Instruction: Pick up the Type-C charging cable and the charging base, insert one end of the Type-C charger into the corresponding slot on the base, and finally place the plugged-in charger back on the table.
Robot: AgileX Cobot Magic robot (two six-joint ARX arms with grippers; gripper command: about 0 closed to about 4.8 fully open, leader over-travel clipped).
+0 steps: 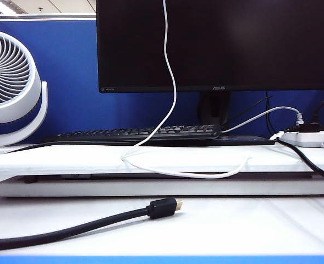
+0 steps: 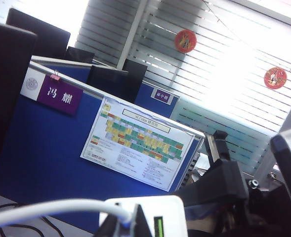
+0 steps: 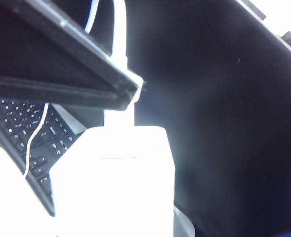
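Cord and adapter both aloft, above the exterior view's top edge. Type-C charging cable point(image 1: 173, 82) hanging down in front of the ASUS monitor point(image 1: 233, 44), then looping loosely across the raised white platform point(image 1: 68, 159) on the bench point(image 1: 217, 225), just ahead of the black keyboard point(image 1: 139, 133).

Left gripper point(image 2: 128, 224) up high, jaws pressed together on the cable close to its plug, right at the charging base point(image 2: 155, 212). Right gripper point(image 2: 194, 197) seen as a dark body just beside the base in the left wrist view; jaws clamped on the base, though washed out by glare in its own view. White plug seated upright in the base's top face, with a dark bar crossing just in front.

On the bench below: thick black cable with gold-tipped plug point(image 1: 68, 231) at the front, white fan point(image 1: 7, 71) far left, white power strip point(image 1: 310, 137) far right.
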